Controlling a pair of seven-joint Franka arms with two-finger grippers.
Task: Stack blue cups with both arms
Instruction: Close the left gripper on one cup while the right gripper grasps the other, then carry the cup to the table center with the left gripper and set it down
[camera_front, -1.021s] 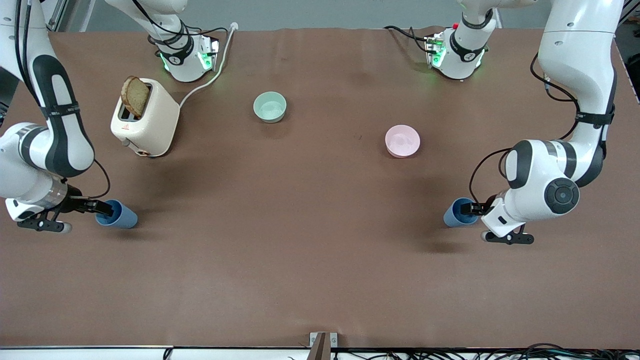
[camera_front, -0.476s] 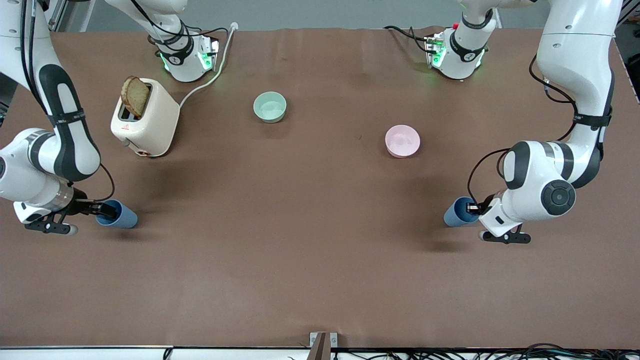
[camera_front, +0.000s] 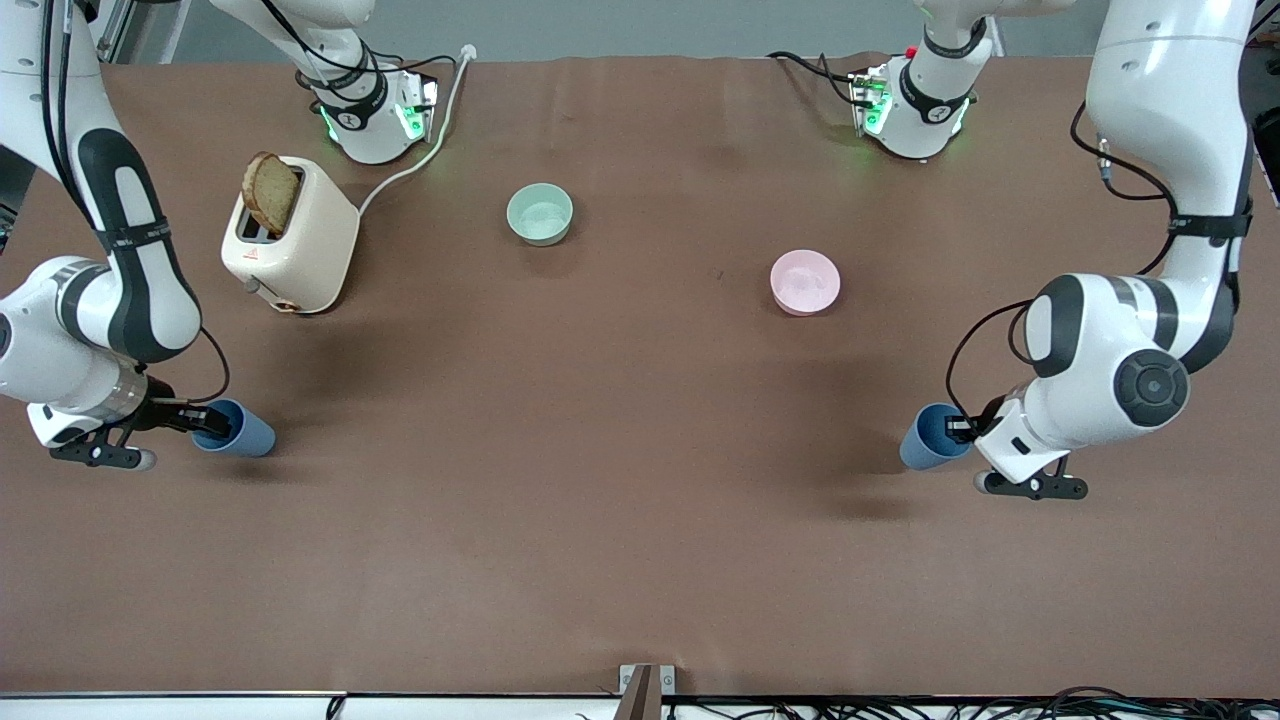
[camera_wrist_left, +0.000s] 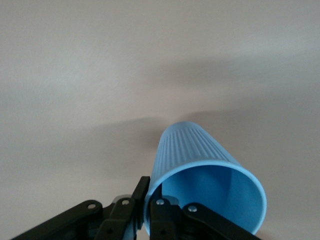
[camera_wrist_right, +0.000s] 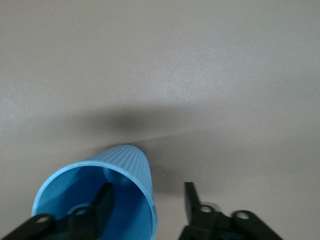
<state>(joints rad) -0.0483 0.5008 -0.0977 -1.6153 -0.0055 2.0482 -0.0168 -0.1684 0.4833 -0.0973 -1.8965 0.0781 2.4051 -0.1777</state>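
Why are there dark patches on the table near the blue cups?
Front view: each arm casts a soft shadow on the brown table. Right wrist view: a dark shadow lies by the blue cup. Left wrist view: fainter shadow by its blue cup.

The lower rim of the ribbed blue plastic cup at the left arm's end runs off the edge of the left wrist view, and the left gripper shows only as black finger links cut by that same edge — its body is out of frame. In the front view its fingers show at the cup's rim. The ribbed blue plastic cup at the right arm's end is likewise cropped in the right wrist view, one finger of the right gripper covering part of its inside. Whether the left arm's cup rests on the brown table cannot be told — the contact is not visible; the right arm's cup rests on it.
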